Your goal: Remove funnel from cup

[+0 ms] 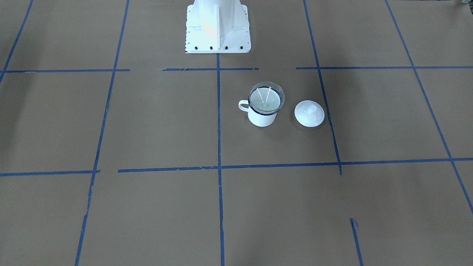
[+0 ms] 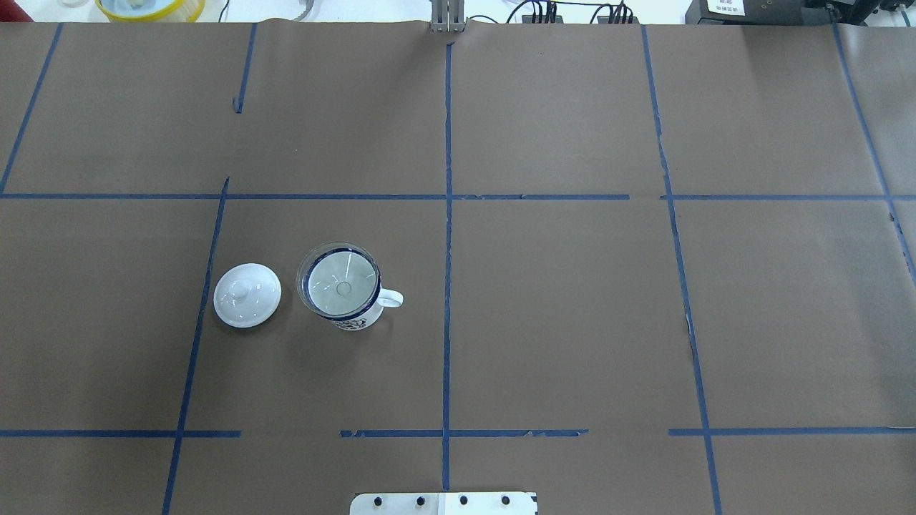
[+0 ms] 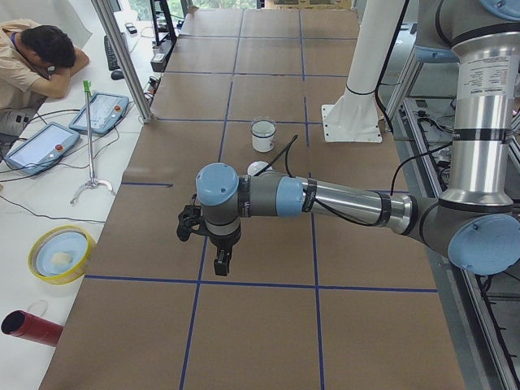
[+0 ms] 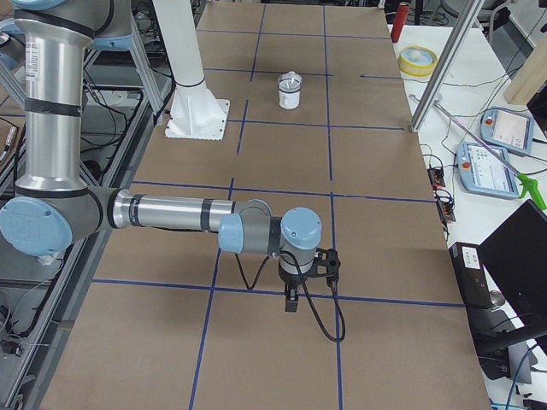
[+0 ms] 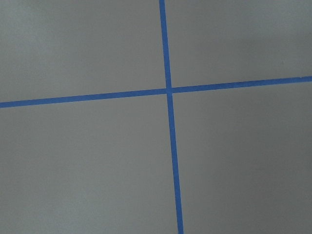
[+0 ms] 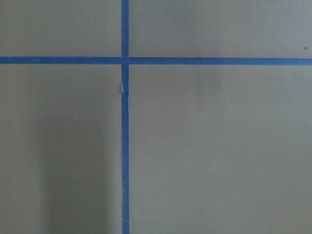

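Funnel: clear plastic cone seated upright in the mouth of the cup. Its wide rim stands just above the dark blue lip, and the spout is hidden inside.
Funnel, handling (judged): light, stiff, thin-walled and probably slick. A pinch across the exposed rim, one finger inside the bowl and one outside, looks the best hold. A straight lift should then keep the cup from being dragged along.
Left gripper: points down above the table, well apart from the cup. The side view does not show whether its jaws are apart or together.
Right gripper: likewise points down over a tape crossing, far from the cup. Its jaw state cannot be told either.
Left arm: forearm stretched level over the table, wrist bent downward.
Right arm: the same pose, mirrored.
Cup position: on the robot's left half, handle toward the centre line.
Lid: white and knobbed, just beside the cup, not touching it.
Table: brown paper with a blue tape grid.
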Controlling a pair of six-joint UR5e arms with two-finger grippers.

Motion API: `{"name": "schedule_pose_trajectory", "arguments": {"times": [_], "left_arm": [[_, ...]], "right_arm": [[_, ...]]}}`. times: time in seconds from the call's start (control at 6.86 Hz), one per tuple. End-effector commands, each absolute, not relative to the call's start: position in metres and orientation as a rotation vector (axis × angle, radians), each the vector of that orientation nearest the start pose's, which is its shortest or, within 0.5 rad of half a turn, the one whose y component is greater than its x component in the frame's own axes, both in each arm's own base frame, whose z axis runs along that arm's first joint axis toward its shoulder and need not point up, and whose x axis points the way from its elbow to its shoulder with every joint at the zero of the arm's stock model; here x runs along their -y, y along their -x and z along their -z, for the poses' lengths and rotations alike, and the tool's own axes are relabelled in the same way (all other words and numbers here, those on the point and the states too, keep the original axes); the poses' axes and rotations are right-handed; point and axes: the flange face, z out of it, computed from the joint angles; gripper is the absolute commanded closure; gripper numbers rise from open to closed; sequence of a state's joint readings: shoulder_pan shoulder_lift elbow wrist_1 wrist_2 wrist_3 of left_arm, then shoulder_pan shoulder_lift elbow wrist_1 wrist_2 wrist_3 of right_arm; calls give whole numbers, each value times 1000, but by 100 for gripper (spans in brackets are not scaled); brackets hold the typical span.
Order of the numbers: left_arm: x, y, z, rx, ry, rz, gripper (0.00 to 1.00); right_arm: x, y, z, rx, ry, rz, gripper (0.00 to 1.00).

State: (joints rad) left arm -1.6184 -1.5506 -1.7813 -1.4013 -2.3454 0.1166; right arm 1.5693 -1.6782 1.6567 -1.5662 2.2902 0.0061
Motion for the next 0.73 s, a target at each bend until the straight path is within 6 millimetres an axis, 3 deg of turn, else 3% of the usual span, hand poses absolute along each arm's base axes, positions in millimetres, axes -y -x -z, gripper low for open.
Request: {"name": "schedule_pose_trajectory", "arguments": {"times": [0.0, 0.29, 0.58], "left_arm": [[481, 87, -569, -767, -111, -87, 0], [483, 86, -556, -764, -136, -98, 0], [546, 77, -481, -736, -297, -183, 0]], "right_arm": [[445, -67, -670, 719, 19, -10, 0], [445, -67, -670, 719, 19, -10, 0], [445, -67, -670, 719, 19, -10, 0]]}}
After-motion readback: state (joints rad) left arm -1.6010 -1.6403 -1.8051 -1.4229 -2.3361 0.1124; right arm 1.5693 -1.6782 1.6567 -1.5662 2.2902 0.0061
